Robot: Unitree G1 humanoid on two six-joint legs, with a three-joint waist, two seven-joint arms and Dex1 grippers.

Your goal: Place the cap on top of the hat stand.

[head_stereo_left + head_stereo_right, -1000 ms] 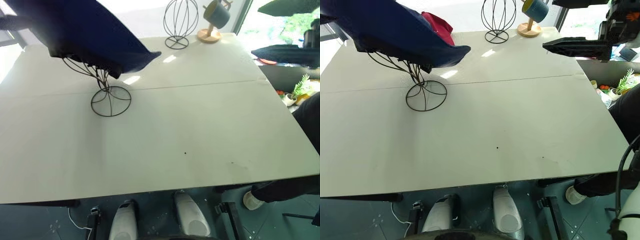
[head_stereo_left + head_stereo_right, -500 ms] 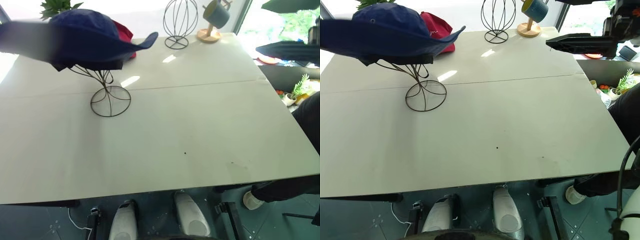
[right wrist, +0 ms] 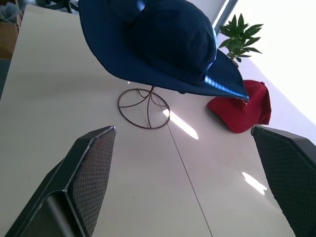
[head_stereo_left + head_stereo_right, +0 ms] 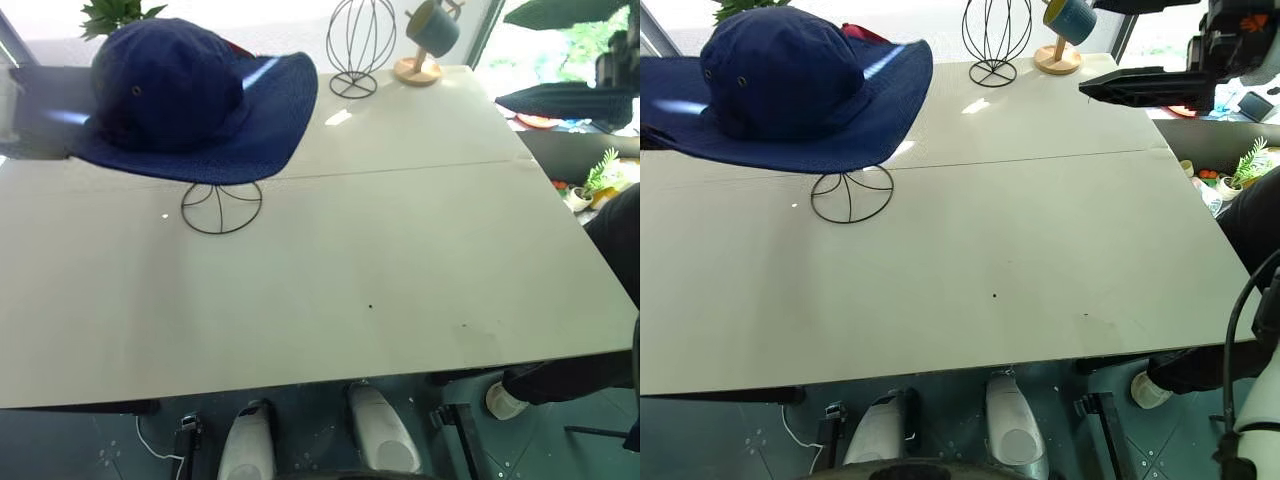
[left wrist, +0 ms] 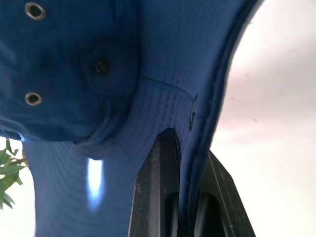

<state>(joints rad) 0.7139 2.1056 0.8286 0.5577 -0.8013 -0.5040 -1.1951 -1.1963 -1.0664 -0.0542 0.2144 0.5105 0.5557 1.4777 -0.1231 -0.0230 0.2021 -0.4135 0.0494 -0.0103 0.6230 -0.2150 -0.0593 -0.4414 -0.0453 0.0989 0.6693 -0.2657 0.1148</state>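
My left gripper [image 5: 190,197] is clamped on the brim of the cap [image 4: 190,100], which sits over the hat stand [image 4: 221,208] with its crown up, while my right gripper [image 3: 185,173] hangs wide apart, well off toward the table's [image 4: 400,260] far right side.

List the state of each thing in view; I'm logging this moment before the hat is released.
cap: draped over the hat stand, brim pinched by the left gripper.
hat stand: upright, head covered.
left gripper: shut on the brim.
right gripper: open, empty.
red cap: lying on the table.
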